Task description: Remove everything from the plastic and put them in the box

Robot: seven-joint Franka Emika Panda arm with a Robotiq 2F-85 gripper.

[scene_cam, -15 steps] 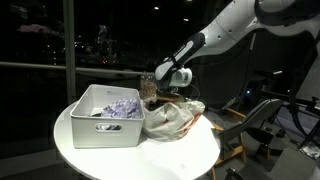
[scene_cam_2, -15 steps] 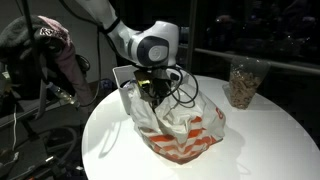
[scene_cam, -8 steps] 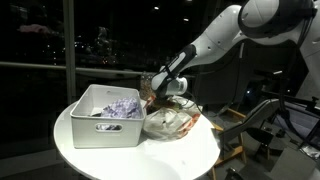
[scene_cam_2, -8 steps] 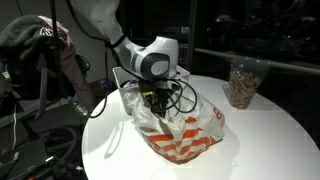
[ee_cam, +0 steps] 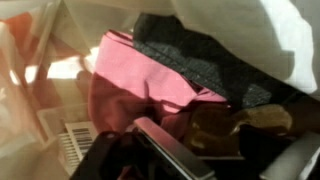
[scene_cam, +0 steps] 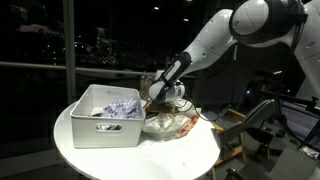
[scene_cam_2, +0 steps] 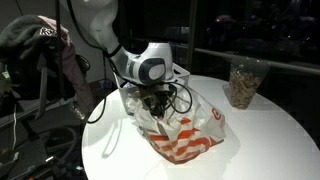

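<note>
We're down in plastic bag (scene_cam_2: 190,128) mouth with gripper (scene_cam_2: 154,100). Jaws are apart, though we cannot tell if they are starting to close; nothing clearly held. Wrist view: pink cloth (ee_cam: 140,85) dead ahead, just beyond gripper, folded edge running upper left to lower right. Dark grey cloth (ee_cam: 205,60) behind it, overlapping. Further off: white bin (scene_cam: 100,132) just beside plastic bag, lavender cloth (scene_cam: 120,105) lying in it. Our call: pinch across pink fold, lift clear, swing toward white bin.
</note>
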